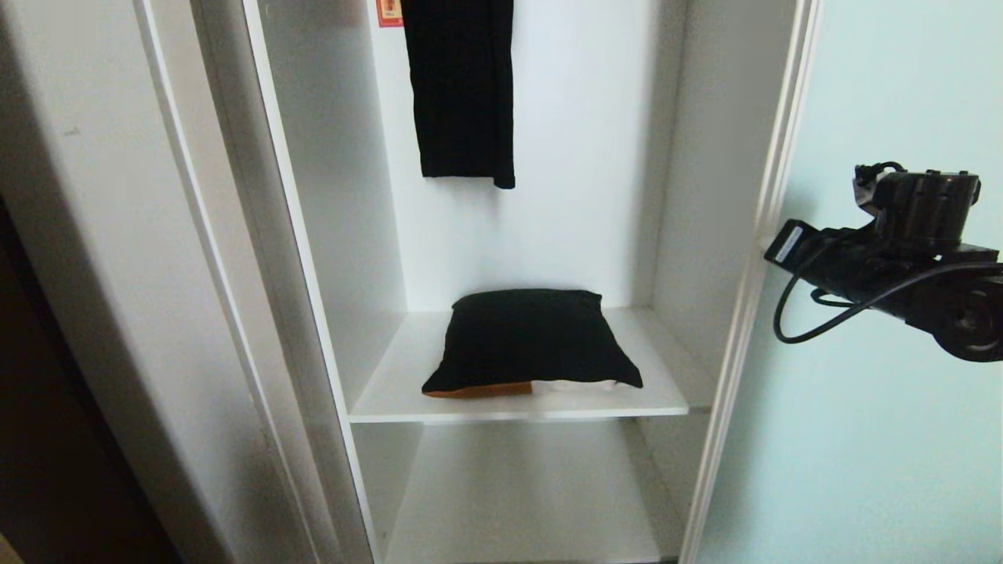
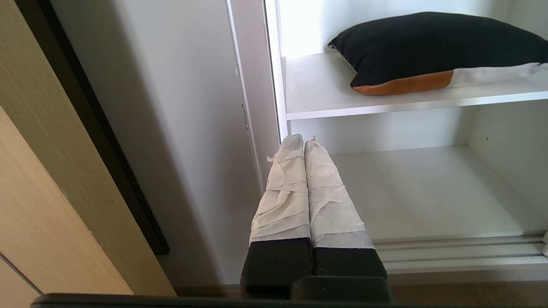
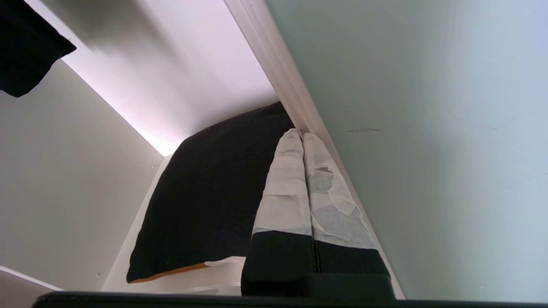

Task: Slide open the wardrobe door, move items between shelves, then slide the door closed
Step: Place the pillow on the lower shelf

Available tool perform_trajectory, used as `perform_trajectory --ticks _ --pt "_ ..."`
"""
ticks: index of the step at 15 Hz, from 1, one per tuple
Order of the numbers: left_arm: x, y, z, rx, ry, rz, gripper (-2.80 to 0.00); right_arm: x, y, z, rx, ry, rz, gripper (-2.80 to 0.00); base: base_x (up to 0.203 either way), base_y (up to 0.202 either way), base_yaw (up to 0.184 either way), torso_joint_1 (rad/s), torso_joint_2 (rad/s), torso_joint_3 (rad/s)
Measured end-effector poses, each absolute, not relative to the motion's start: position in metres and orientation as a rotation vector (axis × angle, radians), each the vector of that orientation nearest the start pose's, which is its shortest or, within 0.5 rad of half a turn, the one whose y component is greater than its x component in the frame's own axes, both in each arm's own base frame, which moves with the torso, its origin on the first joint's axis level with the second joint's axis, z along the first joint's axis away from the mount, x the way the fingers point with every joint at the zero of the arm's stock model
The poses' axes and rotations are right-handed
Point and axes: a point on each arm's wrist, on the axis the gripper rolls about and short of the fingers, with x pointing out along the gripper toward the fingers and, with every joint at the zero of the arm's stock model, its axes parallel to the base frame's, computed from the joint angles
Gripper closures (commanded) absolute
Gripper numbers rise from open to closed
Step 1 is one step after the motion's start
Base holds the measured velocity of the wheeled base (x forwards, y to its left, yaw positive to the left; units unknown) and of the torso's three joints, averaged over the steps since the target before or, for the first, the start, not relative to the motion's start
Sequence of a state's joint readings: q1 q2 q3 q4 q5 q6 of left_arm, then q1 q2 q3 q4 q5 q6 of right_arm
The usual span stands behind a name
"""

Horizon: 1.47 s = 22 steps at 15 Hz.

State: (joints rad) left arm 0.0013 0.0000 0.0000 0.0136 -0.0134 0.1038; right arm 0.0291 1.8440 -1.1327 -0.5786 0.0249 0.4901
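Wardrobe is open: the sliding door (image 1: pixel 878 439) sits off to the right, its white frame edge next to the right gripper (image 3: pixel 302 136). That gripper's fingers (image 3: pixel 287 179) are pressed shut on nothing, tips right at the door's frame; contact can't be confirmed. The left gripper (image 2: pixel 303 141) is parked low by the wardrobe's left post (image 2: pixel 257 107), fingers also shut and empty.

The black cushion with orange and white underside (image 1: pixel 529 341) lies flat in the middle of the upper shelf (image 1: pixel 517 410). The lower shelf (image 1: pixel 517 501) holds nothing in the part that shows.

Likely step: door opening finished or nearly so, cushion pickup next. To do it well: pull the right arm clear of the frame first, open the fingers wide before going in, come at the cushion's front edge level with the shelf, and pinch fabric rather than pushing it back. Soft fill will sag, so lift clear of the shelf lip before lowering.

Hard to tell: a black garment (image 1: pixel 462 94) hangs at the back, top cut off. No houndstooth bundle in sight. The right gripper's fingers are inside the head view, by the door frame; the wrist and cable show.
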Motion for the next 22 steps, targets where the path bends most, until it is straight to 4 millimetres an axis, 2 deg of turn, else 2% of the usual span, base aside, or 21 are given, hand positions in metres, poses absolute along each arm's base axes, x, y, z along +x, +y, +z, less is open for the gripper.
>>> perform_trajectory --ticks 4,7,13,22 --pt "-0.023 0.0 0.074 0.104 0.013 -0.014 0.0 0.356 0.004 0.218 0.518 0.168 0.056 0.0 0.0 0.0 0.0 0.0 0.0 0.0" --pt "-0.023 0.0 0.074 0.104 0.013 -0.013 0.0 0.356 -0.011 0.218 0.521 0.158 0.025 0.0 0.0 0.0 0.0 0.0 0.0 0.0" --pt "-0.023 0.0 0.074 0.104 0.013 -0.014 0.0 0.356 -0.019 0.218 0.524 0.153 0.011 0.0 0.0 0.0 0.0 0.0 0.0 0.0" --pt "-0.023 0.0 0.074 0.104 0.013 -0.013 0.0 0.363 -0.052 0.211 0.536 0.153 -0.036 0.0 0.0 0.0 0.0 0.0 0.0 0.0"
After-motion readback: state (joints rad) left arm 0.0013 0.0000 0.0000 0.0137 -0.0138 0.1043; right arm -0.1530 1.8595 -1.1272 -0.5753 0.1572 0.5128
